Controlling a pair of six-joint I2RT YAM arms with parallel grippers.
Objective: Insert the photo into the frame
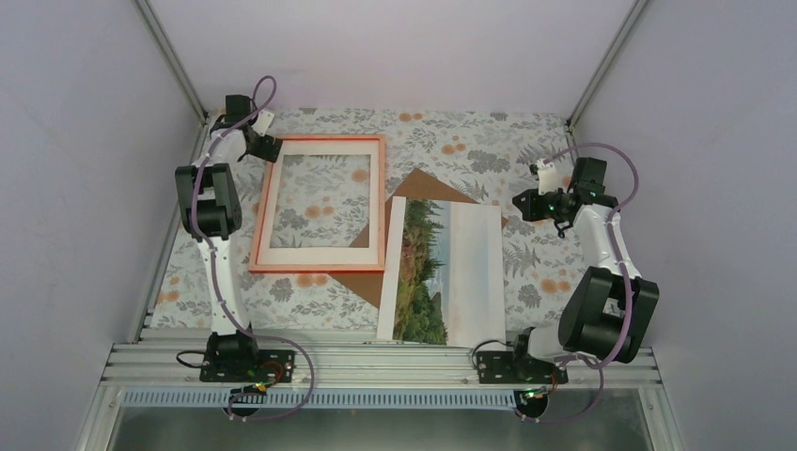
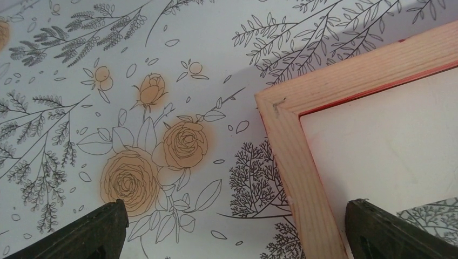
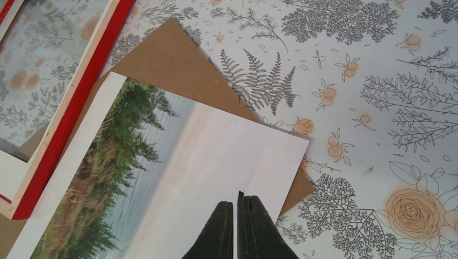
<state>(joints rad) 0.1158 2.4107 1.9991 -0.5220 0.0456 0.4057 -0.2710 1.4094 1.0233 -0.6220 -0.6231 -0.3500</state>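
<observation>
The frame (image 1: 320,266) lies flat at the left middle, pale wood side up with red edges. Its far left corner (image 2: 281,102) shows in the left wrist view. My left gripper (image 1: 258,143) is open and empty above that corner; its fingers (image 2: 97,232) straddle the frame's left rail. The photo (image 1: 442,272), trees at its left and pale sky at its right, lies face up to the right of the frame. My right gripper (image 1: 526,202) is shut and empty by the photo's far right corner. In the right wrist view its tips (image 3: 237,216) hover over the photo's (image 3: 162,162) white edge.
A brown backing board (image 1: 425,186) lies under the photo and pokes out beyond it (image 3: 167,54). A white mat (image 2: 378,140) sits inside the frame. The floral cloth (image 1: 489,150) covers the table. Grey walls close in the back and both sides.
</observation>
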